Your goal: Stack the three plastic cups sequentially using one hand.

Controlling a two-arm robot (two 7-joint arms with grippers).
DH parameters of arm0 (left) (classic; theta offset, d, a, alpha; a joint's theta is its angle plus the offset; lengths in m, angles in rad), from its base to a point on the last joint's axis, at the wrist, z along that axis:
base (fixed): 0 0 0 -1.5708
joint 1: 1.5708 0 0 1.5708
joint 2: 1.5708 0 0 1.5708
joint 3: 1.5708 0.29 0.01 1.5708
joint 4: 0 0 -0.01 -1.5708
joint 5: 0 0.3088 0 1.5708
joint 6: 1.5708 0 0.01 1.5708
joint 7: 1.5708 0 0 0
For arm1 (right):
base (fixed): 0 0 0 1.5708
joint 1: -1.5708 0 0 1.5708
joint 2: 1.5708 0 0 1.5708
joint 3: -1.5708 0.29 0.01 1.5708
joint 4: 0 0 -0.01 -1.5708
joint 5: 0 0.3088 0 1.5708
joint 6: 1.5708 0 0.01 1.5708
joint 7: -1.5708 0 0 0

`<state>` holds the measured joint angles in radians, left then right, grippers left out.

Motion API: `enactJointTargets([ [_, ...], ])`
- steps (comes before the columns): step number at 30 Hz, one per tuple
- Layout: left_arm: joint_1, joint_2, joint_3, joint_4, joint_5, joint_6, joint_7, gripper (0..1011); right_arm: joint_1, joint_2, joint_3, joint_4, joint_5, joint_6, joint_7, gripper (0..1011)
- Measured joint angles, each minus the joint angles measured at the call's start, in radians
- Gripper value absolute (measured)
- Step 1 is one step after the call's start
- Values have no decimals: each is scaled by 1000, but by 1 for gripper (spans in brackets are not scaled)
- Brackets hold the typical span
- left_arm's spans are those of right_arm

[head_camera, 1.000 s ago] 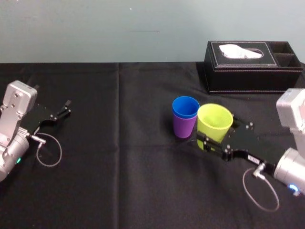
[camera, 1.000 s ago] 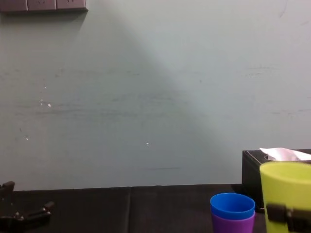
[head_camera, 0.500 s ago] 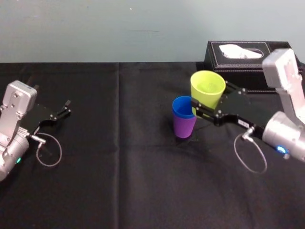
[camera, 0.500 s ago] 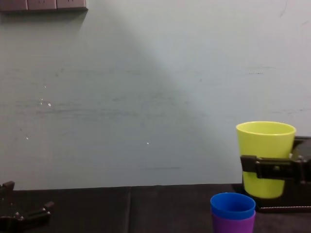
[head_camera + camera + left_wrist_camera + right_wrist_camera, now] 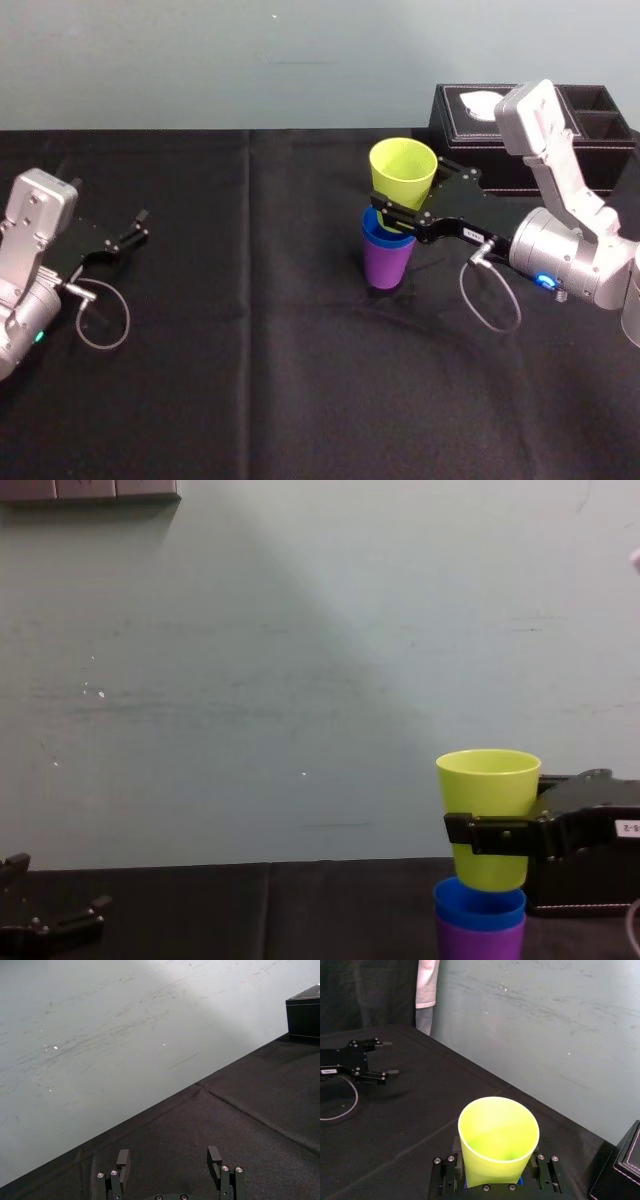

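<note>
A black-clothed counter (image 5: 250, 380) was spread across the head view, with a black tissue box (image 5: 610, 160) set at its far right. The right arm was reached in from the right across the front of that box, its wrist held level and its end effector (image 5: 405, 200) pointed left. The left end effector (image 5: 130, 230) was rested at the counter's left, well apart from the cups, and its fingers were shown spread with nothing between them in the left wrist view (image 5: 168, 1155).

The yellow-green cup (image 5: 402, 172) was gripped upright by the right end effector, directly above the blue cup (image 5: 380, 238), which was nested in the purple cup (image 5: 385, 265) at the counter's middle.

From the side, in the chest view, the yellow-green cup's (image 5: 488, 780) base was seen just at the blue cup's (image 5: 478, 905) rim. Its hollow inside was shown in the right wrist view (image 5: 497, 1140), clamped on both sides.
</note>
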<state>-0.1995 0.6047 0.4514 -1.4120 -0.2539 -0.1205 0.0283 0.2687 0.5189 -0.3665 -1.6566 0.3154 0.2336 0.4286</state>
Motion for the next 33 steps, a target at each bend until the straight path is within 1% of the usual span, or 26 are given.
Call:
enactJointTargets([
  [5, 0, 0, 0, 0, 0, 0, 0, 1011, 25, -15, -12, 53, 4, -13, 12, 731],
  [10, 0, 0, 0, 0, 0, 0, 0, 1011, 36, -21, -18, 82, 5, -29, 18, 731],
  [19, 0, 0, 0, 0, 0, 0, 0, 1011, 53, -30, -30, 143, 14, -86, 46, 731],
  [33, 0, 0, 0, 0, 0, 0, 0, 1012, 54, -37, -45, 191, 2, -125, 52, 731],
])
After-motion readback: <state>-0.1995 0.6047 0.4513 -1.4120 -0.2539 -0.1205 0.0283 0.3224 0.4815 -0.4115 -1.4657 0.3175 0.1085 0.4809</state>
